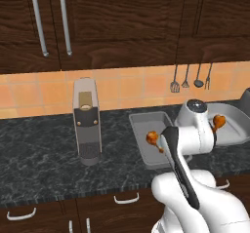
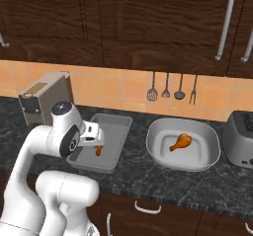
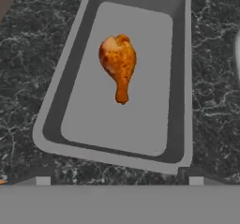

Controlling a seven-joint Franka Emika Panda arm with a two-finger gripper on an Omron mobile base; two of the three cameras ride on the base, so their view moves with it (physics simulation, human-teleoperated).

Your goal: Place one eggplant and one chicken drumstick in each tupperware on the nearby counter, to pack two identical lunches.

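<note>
A grey rectangular tupperware (image 3: 185,78) sits on the dark speckled counter (image 1: 39,149). One chicken drumstick (image 3: 118,63) lies loose inside it, fat end away from me. My gripper (image 3: 119,181) hovers just above this tray, open, with nothing between its fingers. From the right base view the gripper (image 2: 97,140) hangs over the same drumstick (image 2: 99,151). To the right, the white rounded tupperware (image 2: 158,156) holds a second drumstick (image 2: 181,142). The eggplant is out of view.
A tall coffee machine (image 1: 87,125) stands left of the grey tray. A silver toaster (image 2: 240,138) sits right of the white dish. Utensils (image 2: 170,89) hang on the tiled wall behind. Dark cabinets run overhead, drawers below the counter edge.
</note>
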